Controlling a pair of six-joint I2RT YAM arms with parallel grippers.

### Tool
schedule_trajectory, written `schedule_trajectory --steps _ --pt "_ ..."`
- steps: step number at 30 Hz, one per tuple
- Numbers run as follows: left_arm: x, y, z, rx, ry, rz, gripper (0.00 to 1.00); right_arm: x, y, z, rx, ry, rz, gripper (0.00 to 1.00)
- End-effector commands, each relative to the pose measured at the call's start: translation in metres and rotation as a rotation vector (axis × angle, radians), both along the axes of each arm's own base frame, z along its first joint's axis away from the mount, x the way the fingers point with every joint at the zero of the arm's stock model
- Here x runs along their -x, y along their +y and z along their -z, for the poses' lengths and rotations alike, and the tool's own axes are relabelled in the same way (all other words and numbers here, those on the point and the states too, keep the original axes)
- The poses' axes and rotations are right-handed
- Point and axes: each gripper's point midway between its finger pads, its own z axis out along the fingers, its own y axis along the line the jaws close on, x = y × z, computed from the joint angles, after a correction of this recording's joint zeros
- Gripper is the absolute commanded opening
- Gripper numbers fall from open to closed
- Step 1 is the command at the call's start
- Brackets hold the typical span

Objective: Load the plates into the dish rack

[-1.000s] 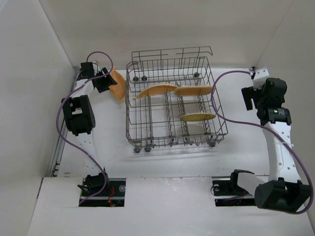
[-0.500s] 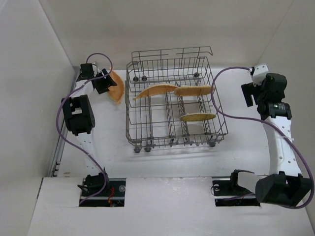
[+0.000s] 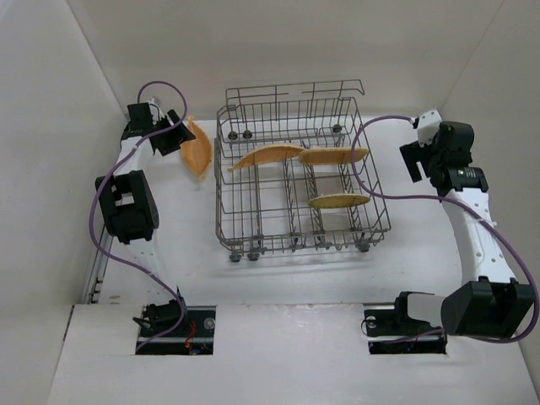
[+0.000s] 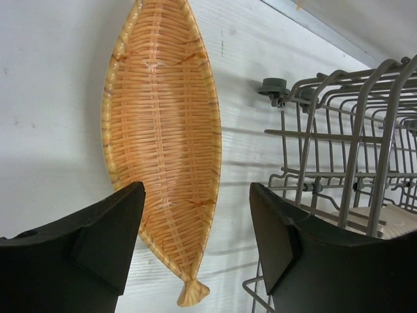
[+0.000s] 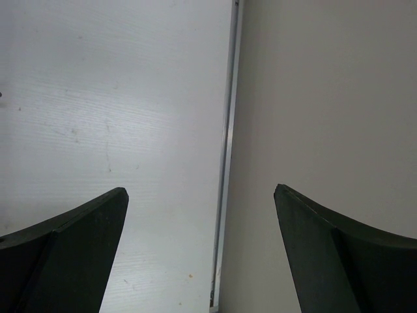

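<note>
Three plates (image 3: 332, 155) stand among the tines of the dish rack (image 3: 295, 239) at mid-tabletop (image 3: 186, 236). A fourth plate (image 3: 196, 148) sits just left of the rack, toward the far left corner, beyond the spread, unpinching fingers of the left gripper (image 4: 197, 189). The right gripper (image 5: 200, 189) gapes wide by the right edge.

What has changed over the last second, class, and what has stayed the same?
The left gripper drew back toward the left wall, its jaws apart and not clamping the loose plate. The right gripper swung in toward the rack, open and empty. The three plates in the rack stayed put.
</note>
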Motion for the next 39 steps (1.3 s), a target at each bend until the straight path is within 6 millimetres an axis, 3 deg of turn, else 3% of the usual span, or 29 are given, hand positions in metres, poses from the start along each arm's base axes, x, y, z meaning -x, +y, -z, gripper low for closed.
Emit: schedule_trajectory --steps 1,10,16,22,39 --pt "-0.001 0.012 -0.016 -0.024 -0.048 -0.021 0.64 -0.013 0.003 -0.039 0.015 -0.116 -0.016 1.0" --pt "-0.01 0.042 0.005 -0.122 -0.028 -0.069 0.68 -0.013 0.001 -0.041 0.031 -0.113 -0.014 1.0" --pt "-0.016 0.045 0.021 -0.133 -0.012 -0.058 0.65 -0.013 0.0 -0.044 0.035 -0.116 -0.009 1.0" --pt "-0.022 0.042 0.032 -0.128 0.0 -0.046 0.63 -0.014 -0.001 -0.046 0.042 -0.114 -0.004 1.0" --pt "-0.04 0.001 0.059 -0.109 0.033 0.034 0.51 -0.02 -0.004 -0.048 0.066 -0.101 -0.004 1.0"
